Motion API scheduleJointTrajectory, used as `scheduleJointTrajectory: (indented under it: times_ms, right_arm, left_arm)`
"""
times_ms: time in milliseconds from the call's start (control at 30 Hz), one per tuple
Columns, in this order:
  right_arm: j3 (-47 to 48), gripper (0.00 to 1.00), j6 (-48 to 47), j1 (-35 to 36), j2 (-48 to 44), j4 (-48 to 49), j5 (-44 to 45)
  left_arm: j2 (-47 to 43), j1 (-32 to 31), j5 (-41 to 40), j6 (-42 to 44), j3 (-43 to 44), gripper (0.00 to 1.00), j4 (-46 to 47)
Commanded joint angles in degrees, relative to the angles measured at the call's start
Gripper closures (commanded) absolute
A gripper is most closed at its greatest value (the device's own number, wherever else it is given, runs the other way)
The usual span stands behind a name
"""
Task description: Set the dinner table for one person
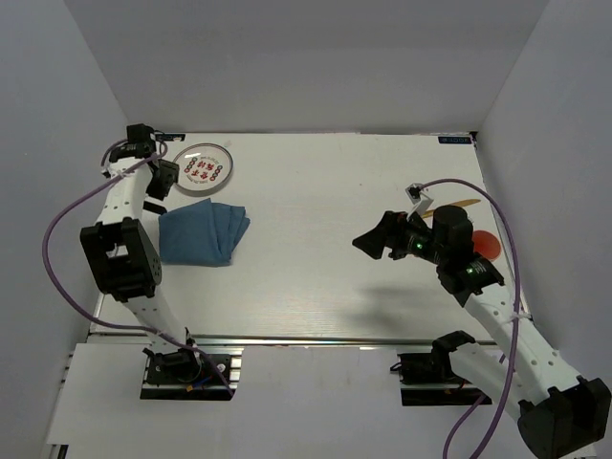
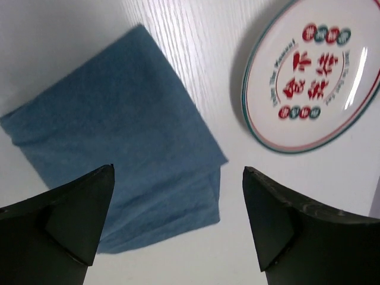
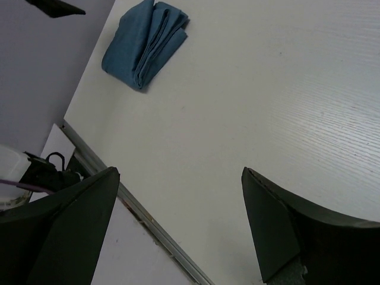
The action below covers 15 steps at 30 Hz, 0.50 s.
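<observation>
Dinner table (image 1: 316, 239): plate (image 1: 205, 168) far left; folded blue cloth (image 1: 201, 236) just near it. Left gripper (image 2: 178, 172) above both, jaws spread. Right gripper (image 3: 180, 172) right of centre, jaws spread.

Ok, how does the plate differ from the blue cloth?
The plate is round, white with red and green print; the blue cloth is squarish, plain, folded in layers. The plate lies farther back, near the far left corner; the blue cloth lies closer to the near edge. Both rest apart on the table, at its left.

Dinner table (image 1: 325, 249): matt white, faint wood grain. Napkin (image 2: 113, 160): soft blue cloth. Plate (image 2: 314, 77): glossy.
</observation>
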Motion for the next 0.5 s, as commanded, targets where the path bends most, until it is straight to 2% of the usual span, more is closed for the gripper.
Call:
scheduleJointTrajectory:
  times_ms: [0, 100, 333, 467]
  right_arm:
    - [-0.94, 0.11, -0.23, 0.26, 1.18, 4.79, -5.81]
    - [-1.47, 0.11, 0.2, 0.17, 2.76, 6.9, -8.98]
    - [-0.59, 0.11, -0.15, 0.26, 5.93, 8.05, -10.3]
    - [-1.21, 0.11, 0.47, 0.17, 6.72, 8.58, -11.45]
  left_arm:
    - [4.36, 3.26, 3.18, -3.48, 5.35, 0.02, -5.2]
    - [8.32, 5.19, 4.94, -3.66, 6.41, 0.03, -4.15]
    - [18.51, 8.1, 12.85, -6.47, 8.86, 0.06, -3.98]
    - [23.88, 8.63, 10.58, -6.56, 15.45, 0.07, -7.66]
